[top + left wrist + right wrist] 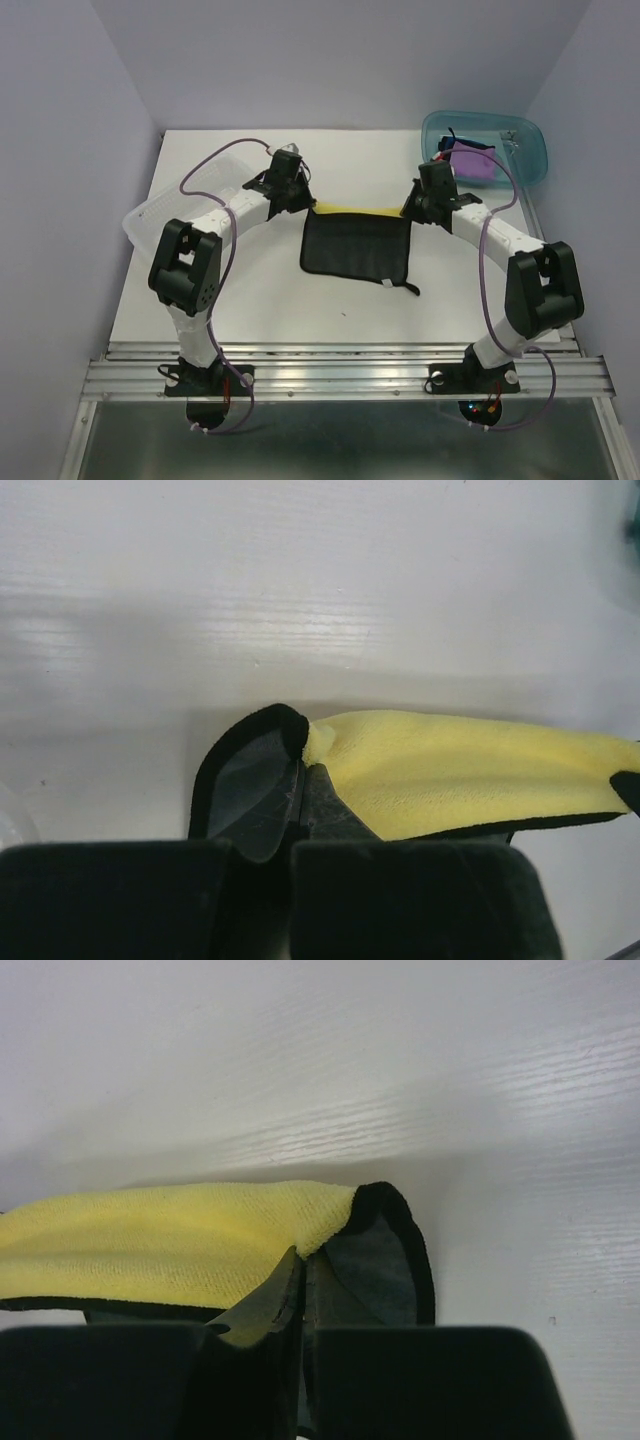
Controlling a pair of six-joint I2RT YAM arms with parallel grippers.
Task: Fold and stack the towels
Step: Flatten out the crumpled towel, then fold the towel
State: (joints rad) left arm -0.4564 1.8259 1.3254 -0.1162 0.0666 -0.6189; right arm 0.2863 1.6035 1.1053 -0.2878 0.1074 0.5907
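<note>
A yellow towel (357, 247) with black edging and a dark back hangs stretched between my two grippers above the middle of the table, its dark side toward the camera and a yellow strip (362, 209) along the top. My left gripper (309, 204) is shut on its left top corner; in the left wrist view the yellow towel (470, 770) runs off to the right from the left gripper (302, 770). My right gripper (409, 212) is shut on the right top corner, where the yellow towel (160, 1235) leaves the right gripper (303, 1260) leftward. A purple towel (470, 161) lies in the teal tray (531, 145).
The teal tray stands at the back right corner of the table. A clear plastic basket (190, 196) lies at the left, partly behind my left arm. The white table (280, 300) shows in front of the hanging towel.
</note>
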